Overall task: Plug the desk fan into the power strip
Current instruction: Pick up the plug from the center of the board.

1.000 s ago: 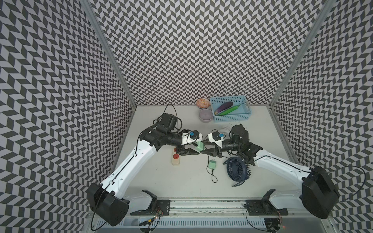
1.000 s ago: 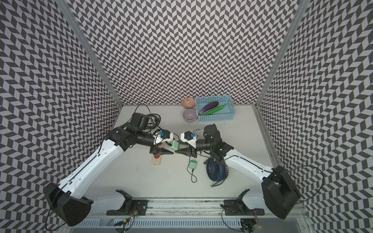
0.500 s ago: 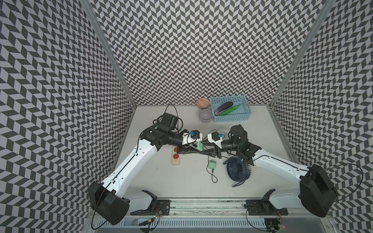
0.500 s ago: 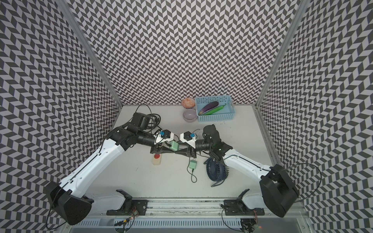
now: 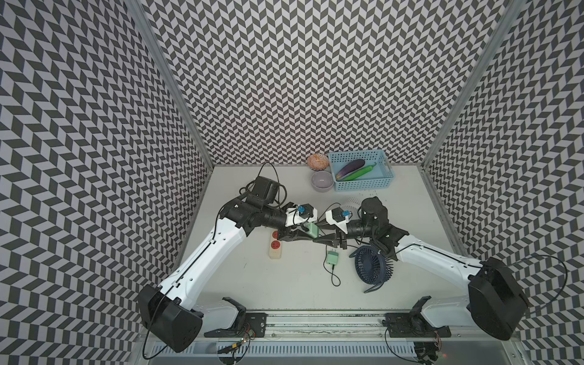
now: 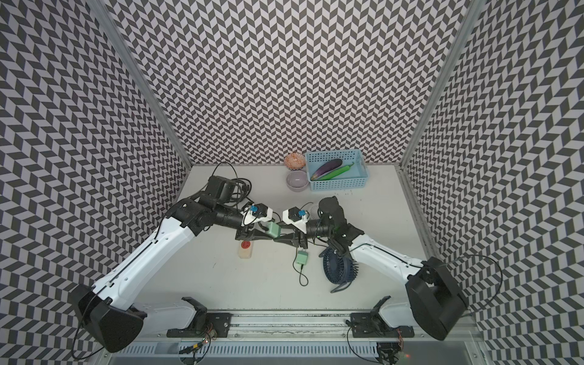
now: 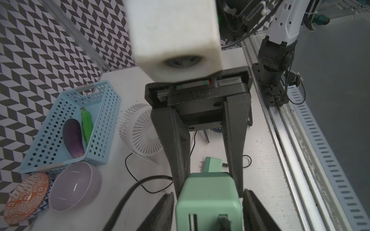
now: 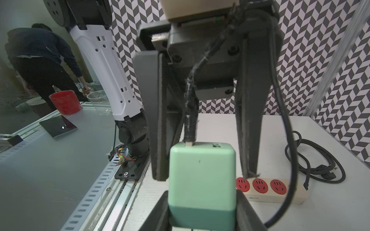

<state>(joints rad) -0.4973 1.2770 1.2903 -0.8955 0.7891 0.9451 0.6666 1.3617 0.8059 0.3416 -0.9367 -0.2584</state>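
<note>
The table (image 5: 284, 284) carries both arms, which meet at mid-span. The power strip (image 5: 275, 251) lies flat on the left arm's side. Its long axis runs from the front rail toward the back wall, its sockets face up, and its far end is covered by the left gripper (image 5: 308, 237). The dark blue fan (image 5: 369, 268) stands by the right arm, and the white fan (image 7: 144, 136) is partly hidden behind the right wrist. The green adapter (image 5: 311, 230) is carried clear of the table between the two tools. The right gripper (image 5: 320, 240) is pinched on the adapter's near end. The left gripper's jaws flank the cable end, but whether they press on it cannot be told. Controlling relation: the strip lies lower than the adapter and near it, toward the left arm, so the left gripper is judged the nearer tool. The adapter's prongs show in no view, so their heading relative to the sockets is unconfirmed. A second adapter (image 5: 331, 258) lies on the table. Which fan each cable serves cannot be traced.
</note>
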